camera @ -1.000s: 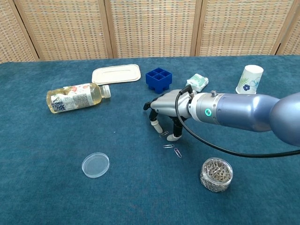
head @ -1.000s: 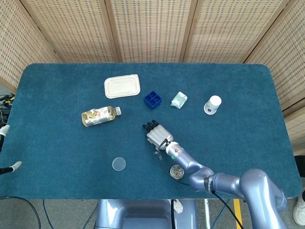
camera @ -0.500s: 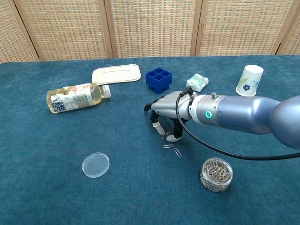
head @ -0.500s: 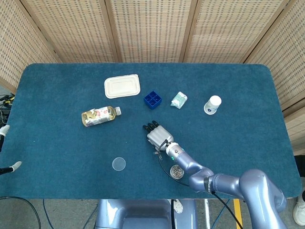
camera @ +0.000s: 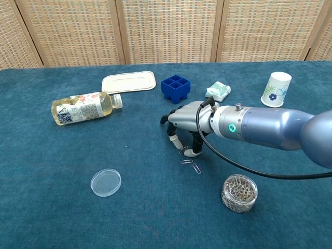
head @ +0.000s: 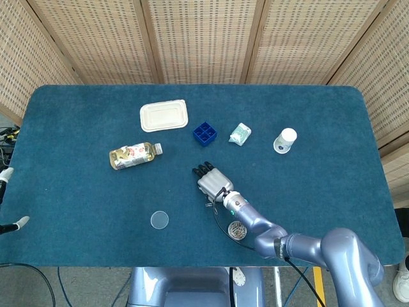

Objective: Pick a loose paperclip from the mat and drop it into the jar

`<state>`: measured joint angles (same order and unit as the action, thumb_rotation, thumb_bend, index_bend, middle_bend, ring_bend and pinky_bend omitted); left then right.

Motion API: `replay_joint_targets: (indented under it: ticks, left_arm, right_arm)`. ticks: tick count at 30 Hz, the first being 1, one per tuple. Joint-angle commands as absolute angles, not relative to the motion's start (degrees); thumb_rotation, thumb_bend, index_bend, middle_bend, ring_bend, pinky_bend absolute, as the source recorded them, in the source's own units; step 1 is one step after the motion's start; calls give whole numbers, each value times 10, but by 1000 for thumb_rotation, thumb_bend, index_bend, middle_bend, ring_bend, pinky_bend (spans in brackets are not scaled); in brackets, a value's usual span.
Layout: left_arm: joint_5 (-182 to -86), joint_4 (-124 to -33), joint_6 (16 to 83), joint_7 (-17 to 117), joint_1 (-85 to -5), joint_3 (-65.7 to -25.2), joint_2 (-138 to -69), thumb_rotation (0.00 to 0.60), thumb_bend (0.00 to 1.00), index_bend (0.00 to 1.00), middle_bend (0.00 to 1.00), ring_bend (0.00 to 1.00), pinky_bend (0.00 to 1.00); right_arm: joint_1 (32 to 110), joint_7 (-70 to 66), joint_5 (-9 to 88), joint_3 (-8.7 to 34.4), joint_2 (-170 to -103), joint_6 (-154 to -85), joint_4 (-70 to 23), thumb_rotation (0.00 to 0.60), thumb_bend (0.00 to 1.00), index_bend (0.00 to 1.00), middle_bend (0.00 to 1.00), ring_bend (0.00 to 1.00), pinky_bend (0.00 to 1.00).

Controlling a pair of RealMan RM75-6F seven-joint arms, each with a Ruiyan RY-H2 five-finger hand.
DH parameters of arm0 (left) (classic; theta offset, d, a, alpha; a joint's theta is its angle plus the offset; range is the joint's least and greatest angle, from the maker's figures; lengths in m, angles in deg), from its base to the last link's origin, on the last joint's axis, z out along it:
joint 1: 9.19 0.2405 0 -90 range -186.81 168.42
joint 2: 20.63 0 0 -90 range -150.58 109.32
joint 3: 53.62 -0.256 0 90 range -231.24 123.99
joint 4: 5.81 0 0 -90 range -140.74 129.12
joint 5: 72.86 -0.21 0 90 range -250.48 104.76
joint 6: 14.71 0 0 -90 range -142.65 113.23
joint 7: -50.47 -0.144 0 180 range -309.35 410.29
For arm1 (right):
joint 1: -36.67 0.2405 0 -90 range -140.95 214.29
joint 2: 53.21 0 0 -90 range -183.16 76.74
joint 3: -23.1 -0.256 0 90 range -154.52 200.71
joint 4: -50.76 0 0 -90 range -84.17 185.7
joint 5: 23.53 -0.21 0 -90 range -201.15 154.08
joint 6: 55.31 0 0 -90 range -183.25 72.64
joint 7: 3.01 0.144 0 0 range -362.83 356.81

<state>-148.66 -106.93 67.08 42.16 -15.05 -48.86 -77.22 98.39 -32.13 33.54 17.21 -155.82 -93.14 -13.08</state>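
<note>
Down on the blue mat [camera: 62,207] the right hand [camera: 185,122] is lowered palm-down, its fingers [camera: 173,139] curled so the tips touch or nearly touch the cloth. A paperclip [camera: 182,150] lies right at those tips, but whether it is pinched or merely touched cannot be made out; from the head view the hand [head: 211,181] covers that spot altogether. Two more loose paperclips [camera: 191,165] lie just beside, towards the near edge, apart from the fingers. Further on in that direction stands the open glass jar [camera: 239,193], heaped with paperclips; in the head view it [head: 237,229] is just beside the forearm. A clear round lid [camera: 106,182] lies flat well to the left. Behind the hand sit a blue four-cell tray [camera: 175,87], a small green-and-white packet [camera: 218,91], a printed paper cup [camera: 275,89], a cream lidded box [camera: 128,82] and a toppled bottle [camera: 85,107] of yellowish liquid. Only pale fingertips of the left hand [head: 13,224] show at the bench's left border, cut off.
</note>
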Motion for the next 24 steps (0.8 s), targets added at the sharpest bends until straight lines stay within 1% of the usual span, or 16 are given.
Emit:
replay_joint_targets:
  ticks: [1, 24]
  left_arm:
    - [-1487, -1070, 671, 421, -151, -489, -772, 600, 4, 0, 0, 0, 0]
    - [-1487, -1071, 670, 421, -151, -489, -772, 600, 5, 0, 0, 0, 0]
  right_arm:
    - [982, -319, 338, 172, -1557, -932, -132, 600, 548, 672, 56, 0, 0]
    - [976, -313, 352, 165, -1561, -939, -126, 600, 554, 672, 57, 0, 0]
